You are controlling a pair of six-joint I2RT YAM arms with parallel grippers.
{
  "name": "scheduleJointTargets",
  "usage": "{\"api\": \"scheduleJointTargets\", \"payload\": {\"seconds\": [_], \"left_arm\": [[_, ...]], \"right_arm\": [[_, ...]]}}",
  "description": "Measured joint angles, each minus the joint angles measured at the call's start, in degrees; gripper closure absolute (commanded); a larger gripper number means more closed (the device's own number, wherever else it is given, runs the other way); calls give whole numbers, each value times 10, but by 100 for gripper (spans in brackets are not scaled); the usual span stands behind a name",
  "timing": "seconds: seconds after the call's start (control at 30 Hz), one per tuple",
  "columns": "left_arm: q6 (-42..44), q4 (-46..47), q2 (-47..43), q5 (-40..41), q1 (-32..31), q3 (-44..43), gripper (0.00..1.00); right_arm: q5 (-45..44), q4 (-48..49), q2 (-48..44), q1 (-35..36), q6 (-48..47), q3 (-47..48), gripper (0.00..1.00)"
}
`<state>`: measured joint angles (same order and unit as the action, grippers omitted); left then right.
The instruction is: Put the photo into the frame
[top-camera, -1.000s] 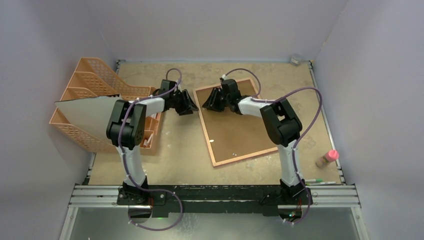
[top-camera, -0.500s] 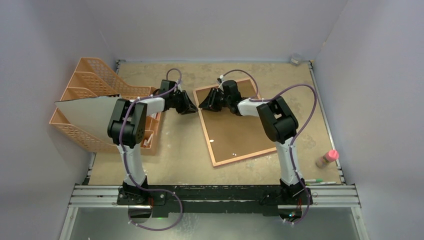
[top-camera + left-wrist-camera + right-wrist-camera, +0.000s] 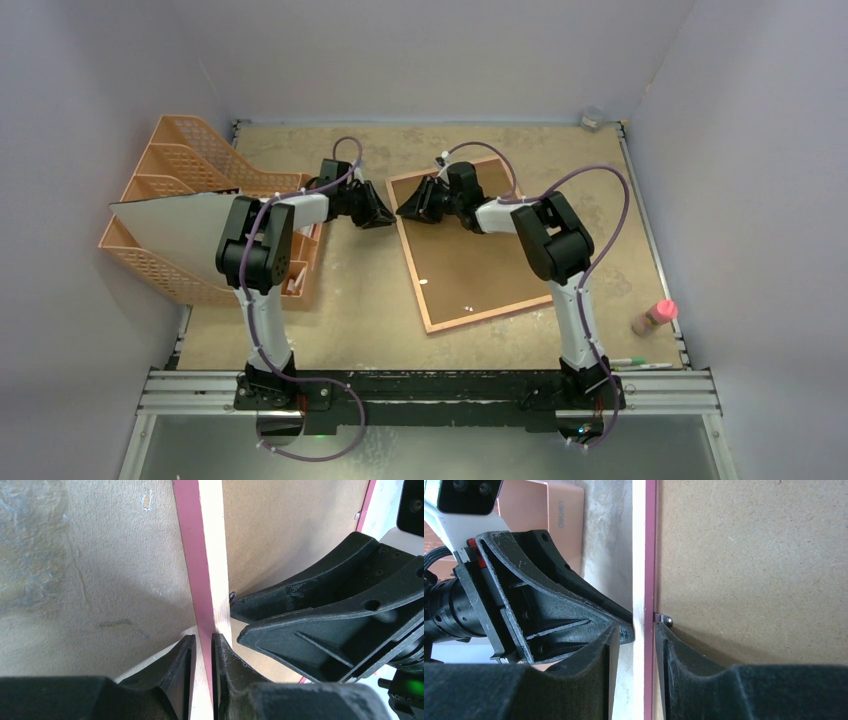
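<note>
Soft, even overhead light; wrist views blur nearest the lens.

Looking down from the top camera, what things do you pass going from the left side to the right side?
orange rack → left gripper → picture frame → pink-capped bottle

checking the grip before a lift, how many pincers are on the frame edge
2. The left pincer straddles the frame's left rim near its far corner; the right pincer straddles the same rim right beside it.
</note>
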<state>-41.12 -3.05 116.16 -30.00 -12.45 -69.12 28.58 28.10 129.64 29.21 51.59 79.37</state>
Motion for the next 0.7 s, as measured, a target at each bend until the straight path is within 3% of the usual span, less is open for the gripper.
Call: {"api": "scheduleJointTargets", "payload": {"seconds": [0.4, 0.7], "left_arm": [[4, -40, 7, 5, 0, -28, 78], [30, -79, 23, 33, -3, -83, 62]], "right_arm": [[8, 20, -24, -5, 0, -30, 53], [-22, -18, -35, -83, 2, -19, 51]]}}
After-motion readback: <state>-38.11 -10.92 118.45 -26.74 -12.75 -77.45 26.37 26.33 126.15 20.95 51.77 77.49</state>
